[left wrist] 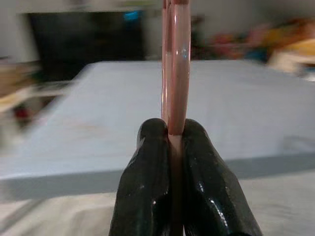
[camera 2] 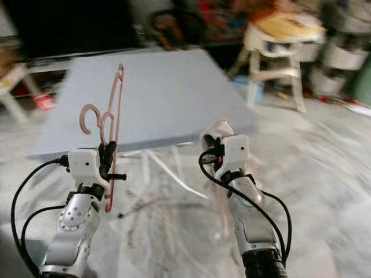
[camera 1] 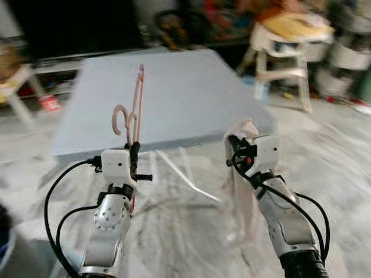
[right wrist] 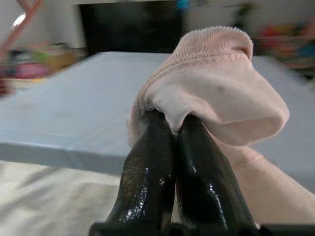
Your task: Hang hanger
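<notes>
Our left fingers (left wrist: 170,162) clamp the pink hanger (camera 1: 137,110) upright; our right fingers (right wrist: 167,162) pinch a pink garment (right wrist: 216,93). Nothing's hung yet, by our reckoning.

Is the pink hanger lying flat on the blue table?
No, the pink hanger stands upright above the floor, pinched in the left gripper, in front of the blue table.
</notes>
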Robot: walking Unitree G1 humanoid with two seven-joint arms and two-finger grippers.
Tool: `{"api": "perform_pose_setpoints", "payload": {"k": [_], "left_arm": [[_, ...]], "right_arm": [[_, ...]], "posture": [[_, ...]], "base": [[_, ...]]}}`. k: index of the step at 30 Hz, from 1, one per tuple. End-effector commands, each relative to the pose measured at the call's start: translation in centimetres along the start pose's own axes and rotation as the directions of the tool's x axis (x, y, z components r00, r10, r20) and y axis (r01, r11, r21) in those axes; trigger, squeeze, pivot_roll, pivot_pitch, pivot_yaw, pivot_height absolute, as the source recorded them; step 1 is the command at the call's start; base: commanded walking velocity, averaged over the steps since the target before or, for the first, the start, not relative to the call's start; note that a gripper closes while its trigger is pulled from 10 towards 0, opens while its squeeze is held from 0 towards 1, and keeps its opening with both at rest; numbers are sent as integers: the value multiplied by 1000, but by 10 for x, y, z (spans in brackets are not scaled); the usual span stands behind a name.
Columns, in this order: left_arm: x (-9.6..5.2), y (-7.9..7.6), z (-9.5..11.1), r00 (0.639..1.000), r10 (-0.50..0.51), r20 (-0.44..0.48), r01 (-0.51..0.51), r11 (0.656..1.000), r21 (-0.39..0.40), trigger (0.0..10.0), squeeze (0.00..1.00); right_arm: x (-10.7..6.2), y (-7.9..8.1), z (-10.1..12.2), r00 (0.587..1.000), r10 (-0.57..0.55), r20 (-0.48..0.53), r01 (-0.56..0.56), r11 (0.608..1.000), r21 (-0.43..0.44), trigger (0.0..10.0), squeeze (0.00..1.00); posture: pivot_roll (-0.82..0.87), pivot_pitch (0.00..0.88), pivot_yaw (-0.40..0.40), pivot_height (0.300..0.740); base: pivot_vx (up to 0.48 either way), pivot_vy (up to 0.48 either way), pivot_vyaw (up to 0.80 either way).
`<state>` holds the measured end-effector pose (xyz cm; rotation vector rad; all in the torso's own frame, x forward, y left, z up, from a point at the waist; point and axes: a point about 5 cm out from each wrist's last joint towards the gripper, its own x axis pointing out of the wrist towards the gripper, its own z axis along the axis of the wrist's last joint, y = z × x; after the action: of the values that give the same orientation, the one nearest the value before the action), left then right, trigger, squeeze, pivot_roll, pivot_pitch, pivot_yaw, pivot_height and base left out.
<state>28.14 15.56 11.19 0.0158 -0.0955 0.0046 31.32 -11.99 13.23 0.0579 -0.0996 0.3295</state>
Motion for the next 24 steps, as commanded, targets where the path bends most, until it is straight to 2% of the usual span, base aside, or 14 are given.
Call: {"api": "perform_pose_setpoints", "payload": {"k": [1, 5, 8, 15, 21, 24], "left_arm": [[2, 2, 5, 1000, 10, 17, -10, 1000, 0, 10000, 0], [2, 2, 5, 1000, 9, 16, -10, 1000, 1, 10000, 0], [4, 0, 7, 1000, -5, 20, 5, 1000, -5, 10000, 0], [6, 0, 7, 1000, -7, 17, 7, 1000, -9, 10000, 0], [5, -2, 6, 1000, -14, 10, 14, 1000, -17, 10000, 0], [4, -2, 5, 1000, -12, 6, 12, 1000, -12, 10000, 0]], "right_arm": [[2, 3, 8, 999, 17, 39, -17, 1000, -10, 10000, 0], [2, 3, 8, 999, 17, 40, -17, 1000, -9, 10000, 0], [4, -2, 8, 999, -13, 35, 13, 1000, -2, 10000, 0], [7, -8, 10, 999, -42, 35, 42, 999, 4, 10000, 0], [8, -8, 10, 998, -49, 38, 49, 999, 12, 10000, 0], [8, -7, 10, 998, -47, 42, 47, 999, 8, 10000, 0]], "posture": [[-7, 0, 35, 740], [-7, 0, 35, 740], [-9, 0, 36, 740], [-6, 0, 34, 740], [-2, 0, 32, 740], [-1, 0, 30, 740]], "base": [[382, 289, 563], [382, 289, 563], [382, 291, 0], [404, 257, -753], [381, 0, -800], [270, 0, 0]]}}
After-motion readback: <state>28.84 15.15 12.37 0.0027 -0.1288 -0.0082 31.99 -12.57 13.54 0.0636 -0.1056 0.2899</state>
